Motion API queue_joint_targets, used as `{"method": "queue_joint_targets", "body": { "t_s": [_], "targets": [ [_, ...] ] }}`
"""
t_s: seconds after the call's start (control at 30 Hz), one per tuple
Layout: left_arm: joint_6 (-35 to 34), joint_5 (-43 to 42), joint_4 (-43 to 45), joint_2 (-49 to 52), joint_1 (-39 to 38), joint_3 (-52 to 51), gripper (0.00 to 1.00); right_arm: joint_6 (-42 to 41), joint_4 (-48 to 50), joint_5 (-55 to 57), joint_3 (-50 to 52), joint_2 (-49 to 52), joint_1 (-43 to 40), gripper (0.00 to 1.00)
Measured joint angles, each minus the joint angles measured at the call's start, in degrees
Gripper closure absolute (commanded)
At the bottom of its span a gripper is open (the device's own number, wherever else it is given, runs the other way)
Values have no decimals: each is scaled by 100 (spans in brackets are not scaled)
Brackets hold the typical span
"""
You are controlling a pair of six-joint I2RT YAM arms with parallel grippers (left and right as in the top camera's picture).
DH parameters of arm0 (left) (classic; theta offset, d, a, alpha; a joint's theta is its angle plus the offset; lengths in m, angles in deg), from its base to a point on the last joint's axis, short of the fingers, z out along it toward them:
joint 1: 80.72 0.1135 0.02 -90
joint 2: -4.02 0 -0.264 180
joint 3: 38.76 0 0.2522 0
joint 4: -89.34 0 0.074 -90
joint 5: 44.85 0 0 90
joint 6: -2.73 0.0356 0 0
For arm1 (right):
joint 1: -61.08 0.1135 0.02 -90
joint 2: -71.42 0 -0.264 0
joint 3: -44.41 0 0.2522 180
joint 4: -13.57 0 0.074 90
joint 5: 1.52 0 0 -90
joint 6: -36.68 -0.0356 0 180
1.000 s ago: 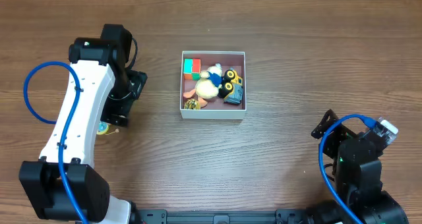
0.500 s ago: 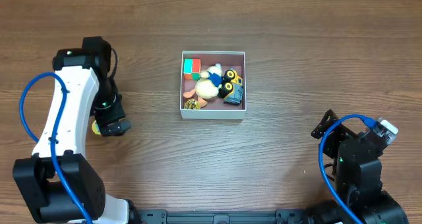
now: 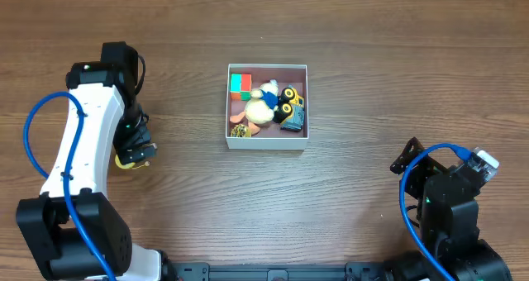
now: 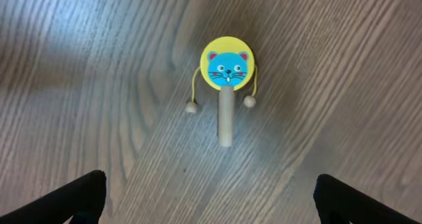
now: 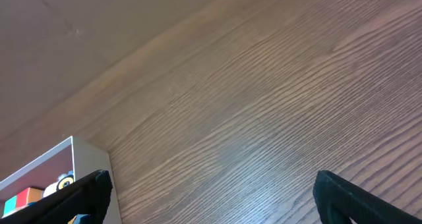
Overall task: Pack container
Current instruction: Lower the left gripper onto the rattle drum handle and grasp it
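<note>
two arms flank a wooden table. at far left the left arm stands along the table's left side. the left gripper hangs above a small rattle without touching it. the left wrist view shows this claw spread wide, with a dark fingertip in each lower corner. the rattle lies flat on the wood ahead of the gap. it has a yellow disc with a blue cat face, a plain wooden handle pointing toward the gripper, and a bead on a string at each side. from overhead only a yellow edge of it shows beside the gripper.

near the middle of the table, well apart from the rattle, sits the container, square and white-walled. inside it are a red and green block in the far left corner, a cream soft toy in the middle, and a yellow and black car to the right. a few smaller pieces lie along the near wall.

at lower right the right arm sits folded by the table's near edge, well apart from the container. the right gripper is also spread wide over bare wood, holding nothing. a corner of the container shows at the lower left of its view.
</note>
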Motion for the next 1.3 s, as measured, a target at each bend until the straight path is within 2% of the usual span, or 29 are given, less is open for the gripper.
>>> {"method": "queue_joint_targets", "body": {
  "t_s": [0.23,0.67,1.3],
  "targets": [
    [693,57,824,127,0,-201,0,0,0,-2,0,0,0,0],
    [973,-413,1123,1558,186,-238,0,0,2,0,0,0,0,0],
    [1766,-719,1585,1565,380,-332,0,0,4,0,0,0,0,0]
  ]
}}
